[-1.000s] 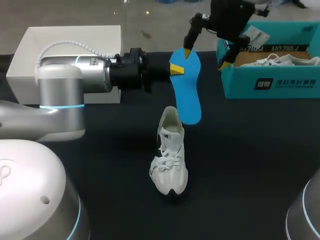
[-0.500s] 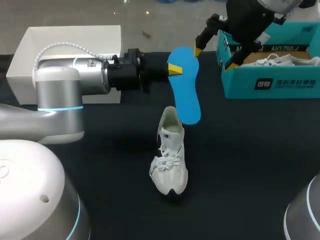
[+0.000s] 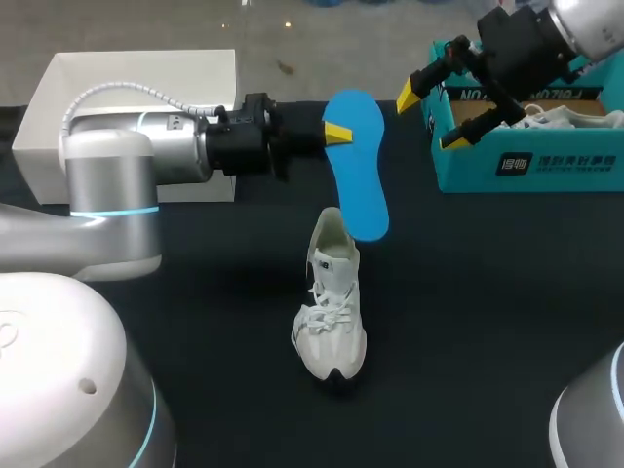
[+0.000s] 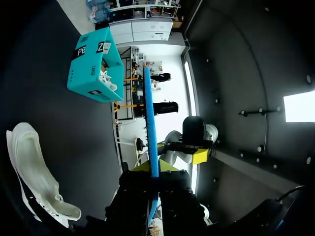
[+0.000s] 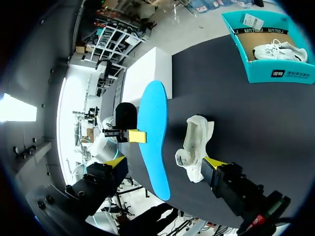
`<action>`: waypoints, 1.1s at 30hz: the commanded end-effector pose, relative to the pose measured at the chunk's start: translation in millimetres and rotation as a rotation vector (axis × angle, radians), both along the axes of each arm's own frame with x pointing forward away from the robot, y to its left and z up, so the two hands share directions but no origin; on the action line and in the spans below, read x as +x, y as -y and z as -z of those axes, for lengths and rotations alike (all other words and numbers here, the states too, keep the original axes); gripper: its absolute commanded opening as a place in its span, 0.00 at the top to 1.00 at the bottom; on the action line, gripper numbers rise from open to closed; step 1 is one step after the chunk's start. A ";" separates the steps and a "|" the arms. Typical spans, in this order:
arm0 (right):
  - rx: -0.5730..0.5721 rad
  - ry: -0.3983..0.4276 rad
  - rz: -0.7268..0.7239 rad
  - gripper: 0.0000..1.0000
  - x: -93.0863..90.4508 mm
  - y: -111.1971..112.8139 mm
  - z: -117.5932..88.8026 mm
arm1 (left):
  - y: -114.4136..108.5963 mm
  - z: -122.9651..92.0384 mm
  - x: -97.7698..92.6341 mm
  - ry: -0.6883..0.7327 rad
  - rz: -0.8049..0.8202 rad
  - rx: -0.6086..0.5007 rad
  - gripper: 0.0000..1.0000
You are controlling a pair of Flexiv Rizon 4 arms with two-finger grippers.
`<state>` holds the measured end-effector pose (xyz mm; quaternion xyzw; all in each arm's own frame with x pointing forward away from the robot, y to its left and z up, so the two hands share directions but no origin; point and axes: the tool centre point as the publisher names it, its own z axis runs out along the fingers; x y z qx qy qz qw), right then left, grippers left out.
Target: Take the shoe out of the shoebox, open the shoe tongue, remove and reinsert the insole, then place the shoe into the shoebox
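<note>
Head view: our left gripper (image 3: 331,132) is clamping the insole (image 3: 359,175) at its toe end. We're holding it off the table (image 3: 468,322), with the heel end near the heel opening of the shoe (image 3: 331,302). The shoe is standing on its sole, out of the shoebox (image 3: 526,161). Our right gripper (image 3: 429,119) is hanging by the shoebox's corner, fingers spread, gripping nothing.

Left wrist: we're seeing the insole (image 4: 149,108) edge-on, pinched from both sides between our fingers. The shoe (image 4: 29,167) is lying off to one side and the shoebox (image 4: 93,66) is well ahead.

Right wrist: the fingers are standing wide apart and empty. The shoe (image 5: 194,145) is lying ahead, between them but untouched.

Handling: we're judging the insole to be light, thin and floppy, so with a toe grip the heel will likely flex. Probably best to feed it in toe first. The shoe looks light, with a soft upper, so we'd take hold at the firmer heel collar to steady it.
</note>
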<state>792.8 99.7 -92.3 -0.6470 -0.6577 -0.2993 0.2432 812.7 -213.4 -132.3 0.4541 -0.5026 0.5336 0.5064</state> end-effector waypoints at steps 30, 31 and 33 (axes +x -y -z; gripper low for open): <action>0.581 0.007 -0.022 0.00 -12.8 3.6 26.8 | -7.1 -6.4 0.7 -0.008 0.012 -0.015 1.00; 0.577 0.015 -0.018 0.00 -12.4 5.4 27.7 | -6.9 -7.2 1.0 -0.016 0.019 -0.027 1.00; 0.588 0.027 -0.012 0.00 -11.8 7.7 27.8 | -6.5 -8.6 1.5 -0.017 0.019 -0.033 1.00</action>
